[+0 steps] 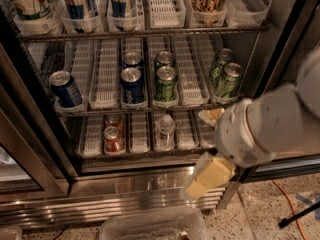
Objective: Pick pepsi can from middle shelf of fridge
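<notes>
Standing upright at the front of its white lane on the middle shelf (106,76) of the fridge (280,49), the pepsi can (132,86) is seen at about 10 o'clock from the centre of the view. A second blue can (132,61) is lined up just behind it, at its 12 o'clock. A tilted blue can (65,89) is found at its 9 o'clock, two lanes away, near the shelf's left end. Two green cans (166,83) are set in the lane just beside it at 3 o'clock, and a further green pair (229,80) is placed at the shelf's right end.

The gripper (207,176) is held at 5 o'clock from the pepsi can, low in front of the fridge and well apart from the can. It is partly hidden by the white arm (265,124), which enters from 3 o'clock. Whether the gripper is released or clenched cannot be told, and nothing can be seen grasped in it.

On the shelf below, two red cans (112,139) are seen at 6 o'clock from the pepsi can, with a clear bottle (165,131) at their 3 o'clock. The ribbed steel base (100,204) is seen under that shelf. A clear bin (150,224) is seen at 6 o'clock on the floor, and an orange cable (290,199) at 4 o'clock.
</notes>
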Available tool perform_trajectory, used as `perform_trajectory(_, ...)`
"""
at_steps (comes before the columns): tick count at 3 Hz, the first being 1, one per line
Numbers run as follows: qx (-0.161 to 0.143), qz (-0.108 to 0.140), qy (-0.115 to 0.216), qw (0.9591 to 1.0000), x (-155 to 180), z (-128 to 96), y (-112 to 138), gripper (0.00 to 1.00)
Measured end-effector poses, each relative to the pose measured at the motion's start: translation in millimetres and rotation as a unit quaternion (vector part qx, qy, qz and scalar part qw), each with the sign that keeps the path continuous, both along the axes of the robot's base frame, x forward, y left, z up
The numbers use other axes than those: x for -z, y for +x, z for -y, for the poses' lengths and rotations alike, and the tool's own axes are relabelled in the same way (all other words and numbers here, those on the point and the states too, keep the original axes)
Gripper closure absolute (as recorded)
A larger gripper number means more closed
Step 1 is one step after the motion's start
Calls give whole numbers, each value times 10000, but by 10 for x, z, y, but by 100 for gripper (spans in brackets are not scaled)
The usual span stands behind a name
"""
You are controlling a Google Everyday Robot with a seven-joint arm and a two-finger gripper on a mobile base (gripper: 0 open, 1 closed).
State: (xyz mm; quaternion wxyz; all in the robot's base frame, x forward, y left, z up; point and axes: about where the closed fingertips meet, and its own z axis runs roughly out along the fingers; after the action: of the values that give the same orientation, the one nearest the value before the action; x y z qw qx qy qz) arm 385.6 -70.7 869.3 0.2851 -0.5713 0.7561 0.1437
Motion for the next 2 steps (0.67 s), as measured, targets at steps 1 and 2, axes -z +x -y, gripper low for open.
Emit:
perform_trajectory(1, 137, 112, 809, 9966, 456, -149, -47, 0)
perform_trajectory(2, 69, 371, 1194, 9921, 333, -314, -43, 0)
